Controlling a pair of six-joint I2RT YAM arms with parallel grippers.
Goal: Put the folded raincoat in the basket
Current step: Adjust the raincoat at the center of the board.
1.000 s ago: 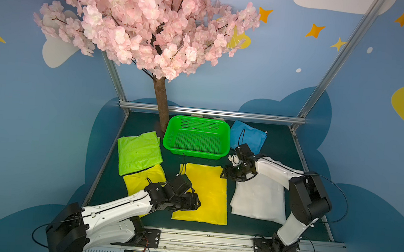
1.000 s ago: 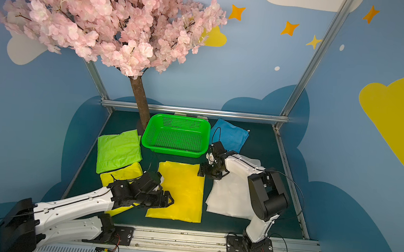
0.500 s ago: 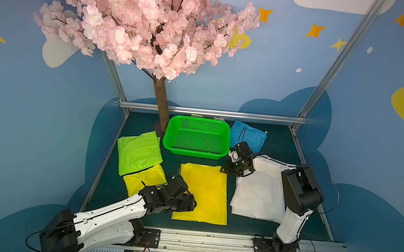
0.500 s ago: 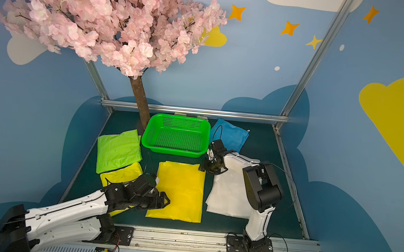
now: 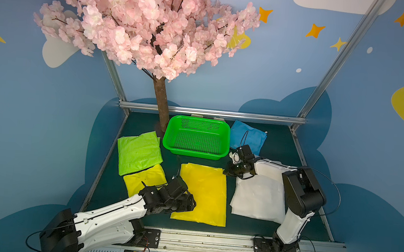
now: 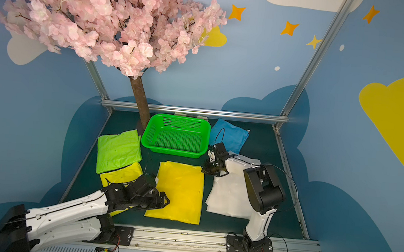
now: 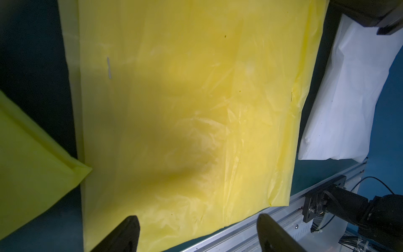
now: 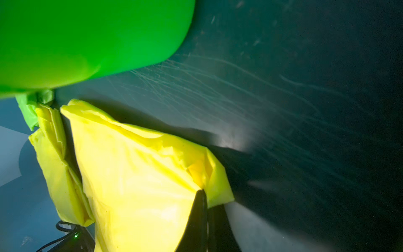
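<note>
My right gripper [image 5: 228, 173] is pinched fully shut on one corner of the flat folded yellow plastic raincoat [image 5: 202, 194]. In the right wrist view the black fingertips [image 8: 201, 209] meet right at the film's edge, and the corner puckers up around them. From that blurred view I cannot tell how many layers are caught.

That is my main worry. If only the top ply is held, a lift would peel the fold open instead of raising the bundle. The bite is also shallow and the film looks slick, so a quick pull could strip it free.

My left gripper [image 5: 190, 204] hangs wide open over the opposite end of the raincoat and holds nothing; the sheet lies flat on the table beneath it [image 7: 197, 229]. Lifting on the right side alone would leave the sheet dangling and dragging.

The bright green perforated plastic basket [image 5: 194, 153] sits empty just beyond the right gripper, so a low carry could snag the hanging sheet on its rim.

A white folded plastic raincoat [image 5: 257, 198] lies under that arm, just beside the grasped corner, and could get swept along. A second yellow folded raincoat [image 7: 39, 157] lies close by the left gripper's end, so a careless close there might catch it.
</note>
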